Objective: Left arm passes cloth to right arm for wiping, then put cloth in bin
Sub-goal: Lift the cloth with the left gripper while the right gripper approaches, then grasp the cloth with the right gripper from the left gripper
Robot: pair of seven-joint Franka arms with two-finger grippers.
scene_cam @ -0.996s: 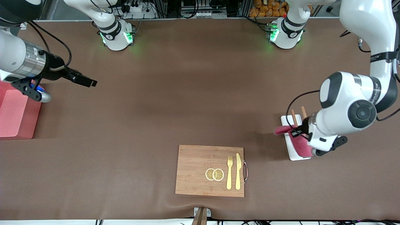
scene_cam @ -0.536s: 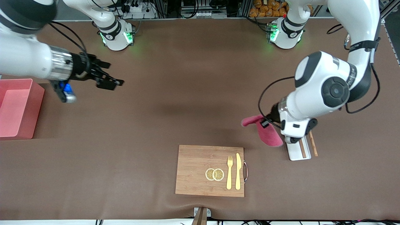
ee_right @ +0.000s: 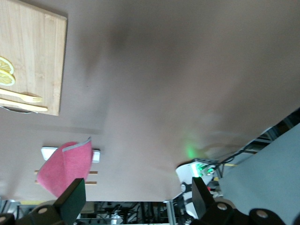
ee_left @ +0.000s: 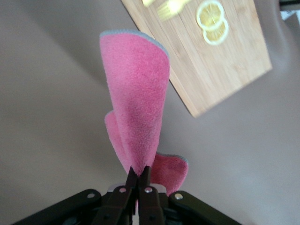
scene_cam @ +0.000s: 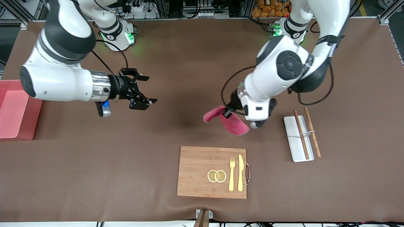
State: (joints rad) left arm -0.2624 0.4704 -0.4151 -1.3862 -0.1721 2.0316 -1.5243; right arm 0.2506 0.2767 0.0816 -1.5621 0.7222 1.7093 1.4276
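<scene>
- The left gripper (scene_cam: 228,111) is hanging in the air over the bare desk (scene_cam: 189,63), above the stretch between the cutting board (scene_cam: 202,171) and the robots' bases; its jaws are pinching the cloth (scene_cam: 232,123) tightly shut.
- The cloth is dangling from those jaws as a folded pink-red flap, clear of the desk surface.
- In the left wrist view the cloth (ee_left: 138,112) is sticking out from the closed fingertips (ee_left: 132,180), with the board and its lemon slices (ee_left: 212,21) under it.
- The right gripper (scene_cam: 140,94) is hovering over bare desk toward the right arm's end, its jaws standing wide open and holding nothing, well apart from the cloth.
- The bin (scene_cam: 14,110) is sitting at the desk's edge at the right arm's end.
- A gold fork (scene_cam: 232,173) and knife (scene_cam: 240,172) are lying on the board beside the lemon slices (scene_cam: 216,176).
- A white tray (scene_cam: 295,138) with two chopsticks (scene_cam: 301,135) is resting toward the left arm's end.
</scene>
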